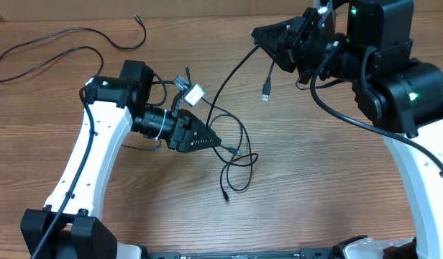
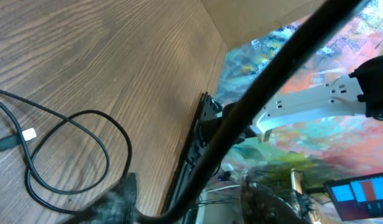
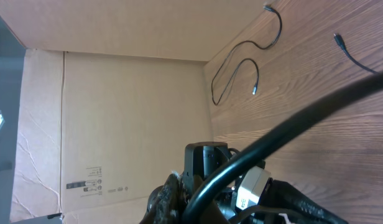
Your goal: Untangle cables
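Near the middle of the counter (image 1: 315,180) lies the unsorted part of the cables (image 1: 239,152): a few thin black loops crossing one another just off the tip of the left tool (image 1: 218,141), with one plug end trailing toward the near edge and a white camera module mounted on that tool's wrist. The left tool is well above the wood with its jaws half open, and it is not yet pinching a strand at the edge of those loops. The right tool (image 1: 255,32) is raised at the far side, its jaws closed, and a stretched cable (image 1: 229,75) runs from it down in a long curve into the cluster. Both wrist views show a thick blurred black line crossing close to the lens, which is most likely each arm's own cable. A dangling plug (image 1: 266,93) hangs below the right tool, clear of the counter. At the far left corner a freed cable (image 1: 70,29) lies alone in an open curve, well apart from everything else, so I judge that one finished. The task looks roughly part done: one cable is out, another is being drawn away, and the crossings at the centre are yet to be opened. How many strands make up that cluster cannot be told from these views.
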